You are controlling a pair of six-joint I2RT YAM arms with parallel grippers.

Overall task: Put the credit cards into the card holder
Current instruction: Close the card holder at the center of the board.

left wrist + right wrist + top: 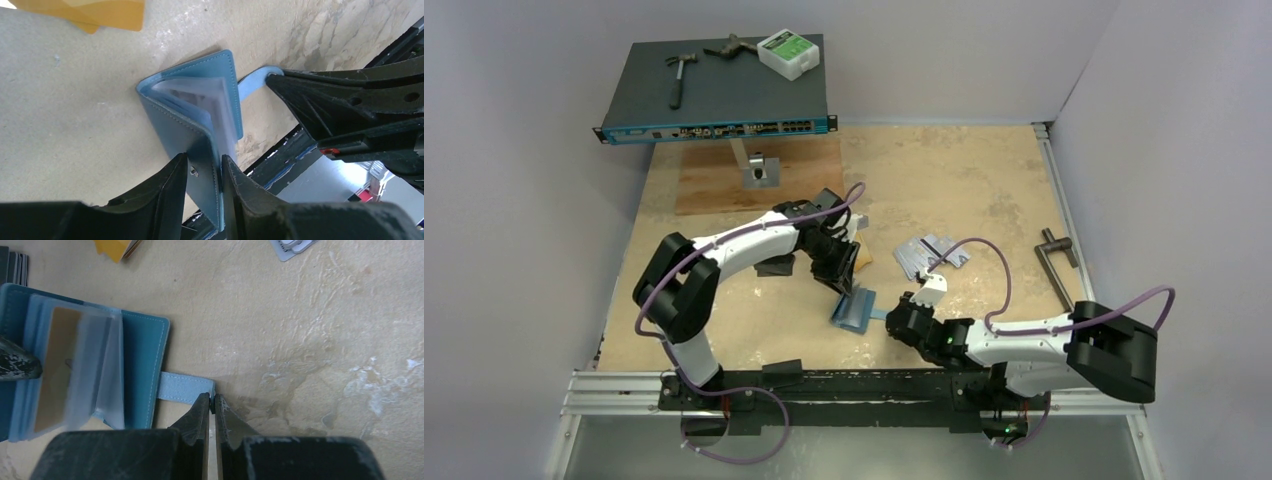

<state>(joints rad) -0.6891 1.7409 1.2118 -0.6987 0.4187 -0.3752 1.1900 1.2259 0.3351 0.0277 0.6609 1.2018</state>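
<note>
The teal card holder [854, 311] lies half open on the table between my grippers. My left gripper [202, 162] is part open around one cover flap beside the white snap stud [194, 171]; the clear pockets [200, 97] fan out. My right gripper [212, 401] is shut on the end of the holder's pale blue strap [182, 388]. An orange-gold card [56, 365] sits in a clear pocket. Loose orange-gold cards [100, 12] lie beyond the holder, also in the top view [864, 257]. Silver-grey cards [929, 256] lie to the right.
A black folded object [776, 267] lies under the left arm. A network switch [719, 90] on a stand at the back left carries a hammer, pliers and a white box. A metal handle [1056, 258] lies at the right edge, a wooden board [754, 180] behind.
</note>
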